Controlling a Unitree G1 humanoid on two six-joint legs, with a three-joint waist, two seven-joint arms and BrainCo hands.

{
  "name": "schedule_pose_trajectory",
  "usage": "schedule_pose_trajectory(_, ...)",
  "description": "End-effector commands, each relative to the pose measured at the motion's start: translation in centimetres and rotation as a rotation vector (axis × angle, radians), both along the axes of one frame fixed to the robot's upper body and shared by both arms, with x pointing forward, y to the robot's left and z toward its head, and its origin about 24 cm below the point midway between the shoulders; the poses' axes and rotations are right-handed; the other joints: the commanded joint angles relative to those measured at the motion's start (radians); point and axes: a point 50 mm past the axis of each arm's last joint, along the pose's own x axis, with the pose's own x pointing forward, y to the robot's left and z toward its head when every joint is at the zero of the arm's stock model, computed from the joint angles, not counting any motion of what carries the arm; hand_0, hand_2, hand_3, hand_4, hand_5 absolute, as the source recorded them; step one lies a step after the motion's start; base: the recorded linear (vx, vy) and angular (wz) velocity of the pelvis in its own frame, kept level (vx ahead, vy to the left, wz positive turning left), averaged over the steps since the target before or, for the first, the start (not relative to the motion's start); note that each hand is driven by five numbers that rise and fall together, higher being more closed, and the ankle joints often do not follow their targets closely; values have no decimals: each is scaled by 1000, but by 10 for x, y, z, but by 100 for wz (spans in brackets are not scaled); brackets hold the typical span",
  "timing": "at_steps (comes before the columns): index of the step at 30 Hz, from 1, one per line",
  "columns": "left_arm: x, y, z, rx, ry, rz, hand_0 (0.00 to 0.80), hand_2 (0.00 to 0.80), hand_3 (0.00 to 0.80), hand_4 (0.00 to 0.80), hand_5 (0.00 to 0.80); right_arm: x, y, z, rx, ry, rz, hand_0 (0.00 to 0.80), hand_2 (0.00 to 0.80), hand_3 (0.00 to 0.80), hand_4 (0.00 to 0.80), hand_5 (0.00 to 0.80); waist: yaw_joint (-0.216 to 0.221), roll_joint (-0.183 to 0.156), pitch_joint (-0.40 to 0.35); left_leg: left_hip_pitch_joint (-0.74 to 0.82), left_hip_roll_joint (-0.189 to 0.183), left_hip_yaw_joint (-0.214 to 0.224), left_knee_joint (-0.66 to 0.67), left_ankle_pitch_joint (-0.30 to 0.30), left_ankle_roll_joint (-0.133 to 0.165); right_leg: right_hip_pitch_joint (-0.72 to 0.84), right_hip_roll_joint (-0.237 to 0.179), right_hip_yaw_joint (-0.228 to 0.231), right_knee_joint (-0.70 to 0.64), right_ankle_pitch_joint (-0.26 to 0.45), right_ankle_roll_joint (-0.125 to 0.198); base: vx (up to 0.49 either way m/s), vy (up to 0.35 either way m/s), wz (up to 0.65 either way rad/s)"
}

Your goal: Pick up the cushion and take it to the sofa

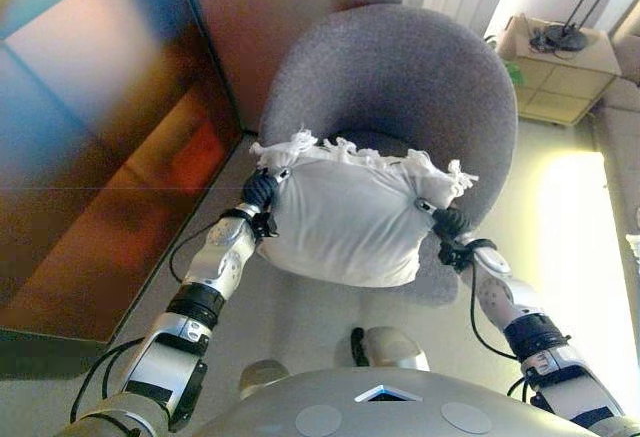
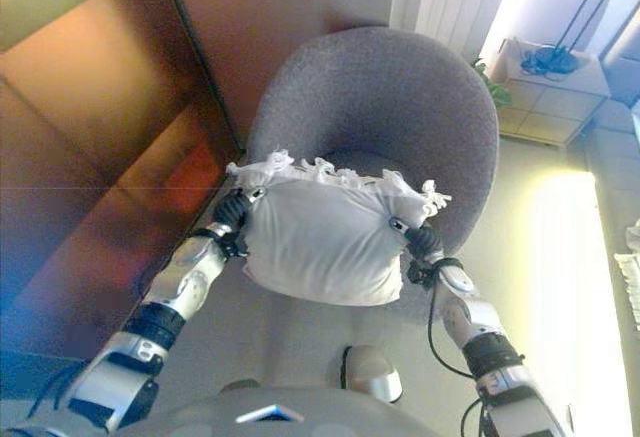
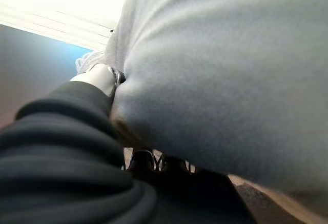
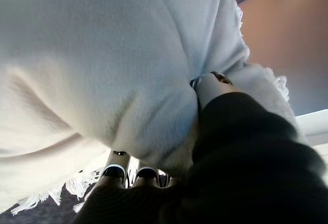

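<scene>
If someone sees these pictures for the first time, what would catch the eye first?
First the white fringed cushion in the middle, pinched between the left hand and the right hand, one at each side. Behind it stands a round grey armchair; whether the cushion touches its seat cannot be told. At the far right, a low cabinet carries a dark lamp base.

A white cushion (image 1: 345, 219) with a frilly fringe along its far edge is held clear above the front of a grey armchair's (image 1: 400, 82) seat, gripped at its left and right sides. Plump and soft, it tilts with its broad face upward, the fringed edge toward the chair's backrest.
</scene>
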Motion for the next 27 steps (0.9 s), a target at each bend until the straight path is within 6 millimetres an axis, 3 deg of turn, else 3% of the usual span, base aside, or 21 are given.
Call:
schedule_pose_trajectory(1,26,-30,50,-87,-217,-98,800,800,800,800,800,31,33,52,156,-266,97,800,800,800,800,800,50,3,-29,-56,-62,-19,-208,176,13,105,5,70,-108,46,111,242,108,30)
schedule_pose_trajectory(5,26,-27,51,-70,-235,-67,800,800,800,800,800,33,39,53,140,-265,130,800,800,800,800,800,99,11,-14,-198,-83,-38,-251,252,3,199,20,110,-135,-1,103,245,129,-15)
schedule_pose_trajectory(8,28,-20,51,-57,-248,-61,800,800,800,800,800,36,43,50,147,-261,138,800,800,800,800,800,109,13,-17,-218,-77,-2,-204,203,22,209,-4,91,-100,-40,108,208,174,-82)
schedule_pose_trajectory(13,28,-9,50,-1,-240,-52,800,800,800,800,800,35,50,46,194,-246,128,800,800,800,800,800,133,15,-37,-168,-97,24,-167,128,53,198,-79,-6,-21,-52,150,189,163,-40)
schedule_pose_trajectory(16,29,-5,50,33,-237,-73,800,800,800,800,800,37,62,47,228,-251,102,800,800,800,800,800,152,14,-43,-164,-128,44,-146,93,91,145,-131,-43,133,8,175,135,196,-8)
schedule_pose_trajectory(18,29,-5,49,37,-233,-90,800,800,800,800,800,33,67,41,230,-236,84,800,800,800,800,800,153,26,-48,-140,-142,59,-155,76,113,101,-143,-40,295,67,174,169,246,1)
schedule_pose_trajectory(20,29,-5,49,26,-225,-95,800,800,800,800,800,27,70,34,225,-217,74,800,800,800,800,800,154,36,-53,-106,-158,65,-170,66,123,57,-156,-59,368,102,164,186,185,2)
schedule_pose_trajectory(24,29,-11,50,7,-209,-110,800,800,800,800,800,24,63,26,216,-206,22,800,800,800,800,800,148,36,-52,-44,-186,49,-196,56,120,9,-196,-100,234,108,147,186,29,-5)
schedule_pose_trajectory(27,29,-18,50,8,-211,-109,800,800,800,800,800,26,54,30,209,-223,-7,800,800,800,800,800,124,27,-37,-26,-183,28,-192,38,103,-20,-215,-63,62,141,156,133,-137,5)
